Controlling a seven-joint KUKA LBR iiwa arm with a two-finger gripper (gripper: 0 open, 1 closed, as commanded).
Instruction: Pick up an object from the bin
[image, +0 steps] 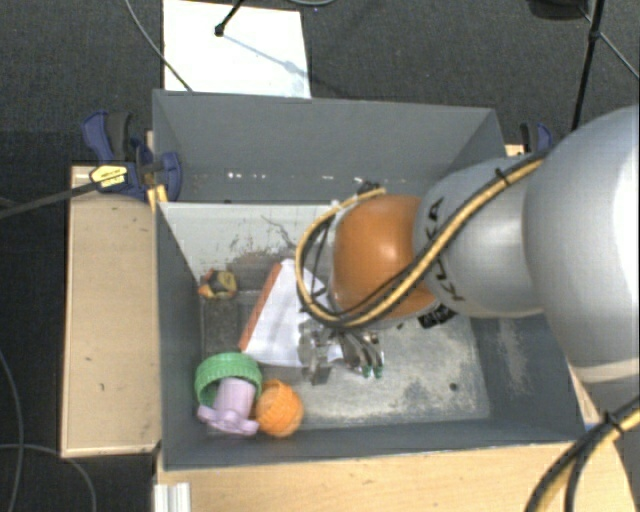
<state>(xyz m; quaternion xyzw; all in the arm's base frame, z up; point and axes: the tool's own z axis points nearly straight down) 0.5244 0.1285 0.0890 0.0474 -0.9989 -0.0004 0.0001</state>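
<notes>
Well, in the camera view the gripper (343, 362) hung low in the grey bin (440, 395), under the arm's orange cover (375, 262). I could not tell if it was open or closed. A flat white sheet with an orange edge (278, 312) lay just left of it. Further left were an orange ball (279, 408), a purple toy with a green cap (228, 390) and a small yellow thing (217, 285).
</notes>
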